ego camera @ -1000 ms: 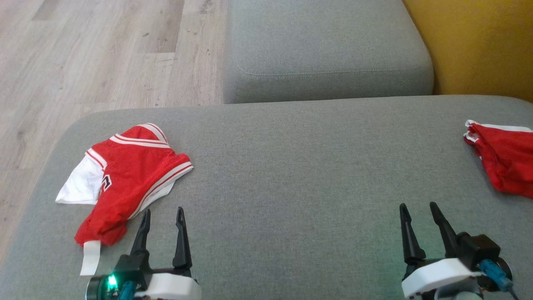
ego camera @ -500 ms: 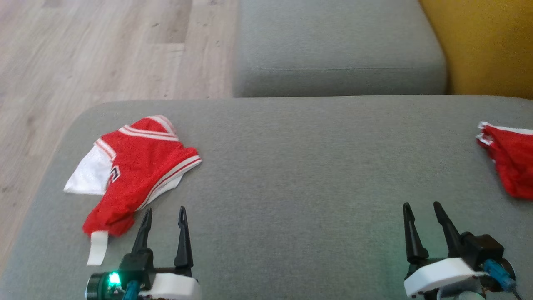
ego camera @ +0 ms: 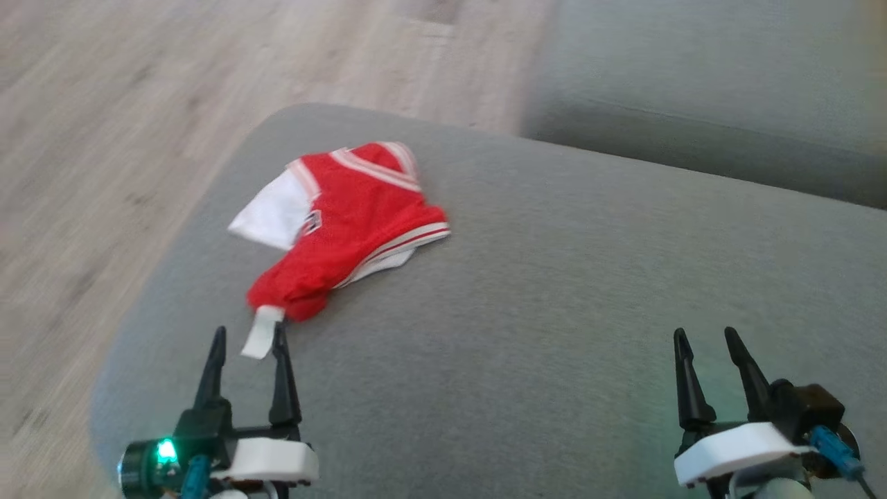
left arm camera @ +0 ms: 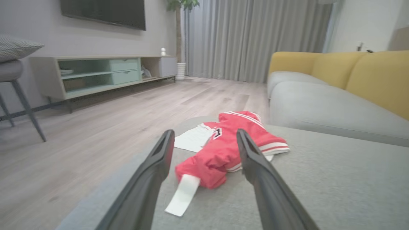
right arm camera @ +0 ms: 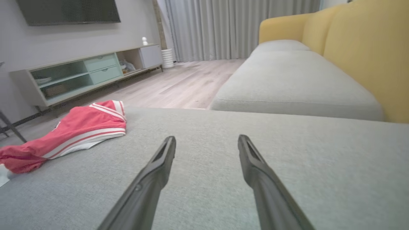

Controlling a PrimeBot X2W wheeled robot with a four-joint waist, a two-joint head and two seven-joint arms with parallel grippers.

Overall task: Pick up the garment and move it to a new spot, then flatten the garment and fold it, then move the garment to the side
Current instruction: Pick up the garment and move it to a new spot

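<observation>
Grey sofa cushion (ego camera: 554, 312) carries the garment (ego camera: 353, 222), which lies bunched near its far left corner, close to the edge above the wooden floor (ego camera: 104, 138). The step in hand looks to be the pick-up. It should go best if the left claw (ego camera: 249, 331), spread wide and empty with its tips just short of the cloth, takes a thick red fold rather than the loose tail, so the whole piece lifts together. The right claw (ego camera: 706, 333), equally wide and empty, hovers well apart over bare cushion. The garment is a red jersey with striped white trim, a white panel (ego camera: 267, 215) on its left and a white strip (ego camera: 261, 334) trailing toward the left claw.
</observation>
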